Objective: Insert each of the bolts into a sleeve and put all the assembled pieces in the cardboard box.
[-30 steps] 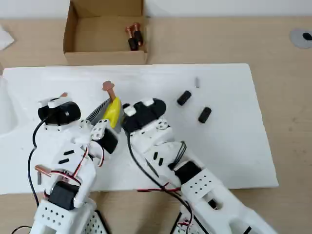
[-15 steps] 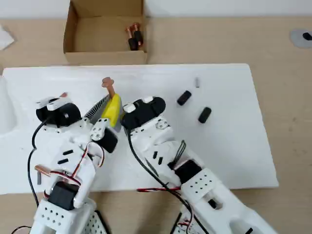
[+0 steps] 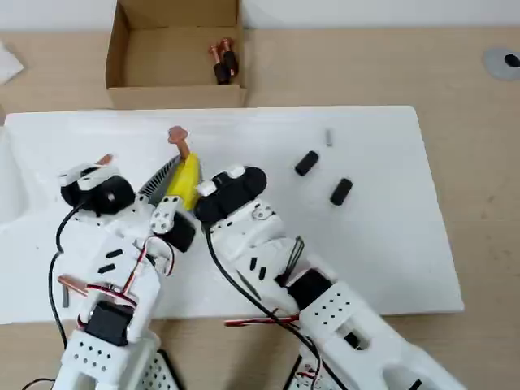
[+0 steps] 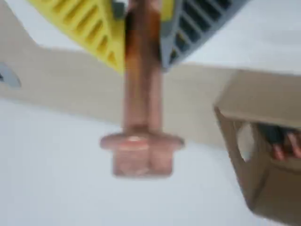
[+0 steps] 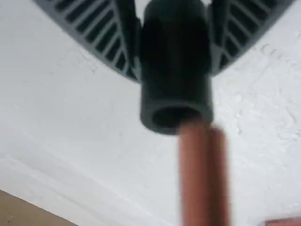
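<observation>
My left gripper (image 3: pixel 182 162), with one yellow and one grey finger, is shut on the shaft of a copper bolt (image 3: pixel 179 141). In the left wrist view the bolt (image 4: pixel 142 108) sticks out past the fingertips of the left gripper (image 4: pixel 141 59), hex head outward. My right gripper (image 5: pixel 175 70) is shut on a black sleeve (image 5: pixel 175 61). A copper shaft (image 5: pixel 202 174) ends right at the sleeve's open mouth. The cardboard box (image 3: pixel 118 57) stands behind the white board and holds assembled pieces (image 3: pixel 223 62) in its right corner.
Two loose black sleeves (image 3: pixel 306 162) (image 3: pixel 341 192) and a small grey pin (image 3: pixel 328 136) lie on the white board (image 3: pixel 382 260) to the right. Another copper bolt (image 3: pixel 68 283) lies by the left arm's base. The right arm's wrist (image 3: pixel 231 191) sits close beside the left gripper.
The left gripper has carried its bolt slightly up and to the left. The right arm's wrist has shifted left, closer to it.
</observation>
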Tool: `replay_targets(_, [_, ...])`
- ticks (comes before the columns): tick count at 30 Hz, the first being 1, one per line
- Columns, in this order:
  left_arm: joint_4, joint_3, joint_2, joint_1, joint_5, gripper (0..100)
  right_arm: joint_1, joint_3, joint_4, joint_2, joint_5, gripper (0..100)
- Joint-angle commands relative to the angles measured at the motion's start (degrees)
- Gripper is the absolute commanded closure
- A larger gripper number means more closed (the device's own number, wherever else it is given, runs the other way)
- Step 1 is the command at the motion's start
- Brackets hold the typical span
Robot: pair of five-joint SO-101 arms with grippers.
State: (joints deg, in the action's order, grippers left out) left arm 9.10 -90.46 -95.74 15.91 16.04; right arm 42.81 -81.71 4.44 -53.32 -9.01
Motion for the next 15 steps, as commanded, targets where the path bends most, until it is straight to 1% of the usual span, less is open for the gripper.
replay_targets(1, [-2.5,-0.3,-0.8,-1.6,-0.3,100,0.8,3.9,0.1,-1.5,-0.4,98.9])
replay_targets(15, [-2.5,-2.9,-0.9,-1.6,-0.3,100,0.8,4.0,0.1,-1.5,-0.5,98.9])
